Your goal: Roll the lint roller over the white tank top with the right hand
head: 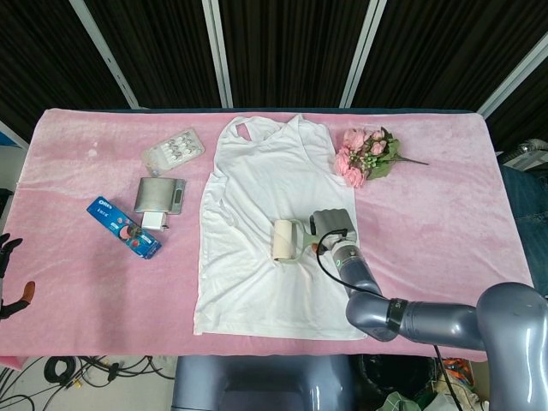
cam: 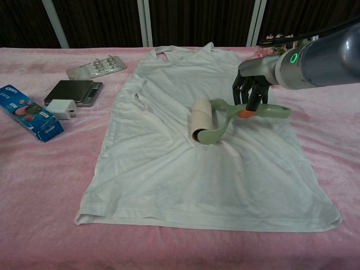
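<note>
Right hand: the right hand [cam: 251, 93] is closed around the green handle of the lint roller [cam: 209, 121], fingers curled over it from above; in the head view the same hand [head: 332, 228] is seen at the right edge of the garment.
Left hand: only dark fingertips of the left hand [head: 7, 257] are caught at the far left edge of the head view, off the table; it is open.
Lint roller: the pale drum lies on the cloth near the middle of the white tank top [cam: 185, 163], with the handle reaching out toward the robot's right.
Tank top: it is spread flat on the pink table cover [cam: 45, 185], neck away from the robot, with creases gathered just beside the drum.
Step in hand: a rolling stroke across the mid-section is judged to be under way.
Doing it well: the drum should be kept flat and pressed lightly, so that it turns rather than drags; strokes are best run along the fabric away from the bunched folds, since a sideways push is likely to ruck the loose cloth further.
Hard to make out: the contact line under the drum is hidden, so it cannot be said whether it bears evenly; the palm side of the right hand is covered by the wrist in the head view.
Bystanders: 1 bunch of pink flowers [head: 368, 156] lies just beside the shoulder strap.
</note>
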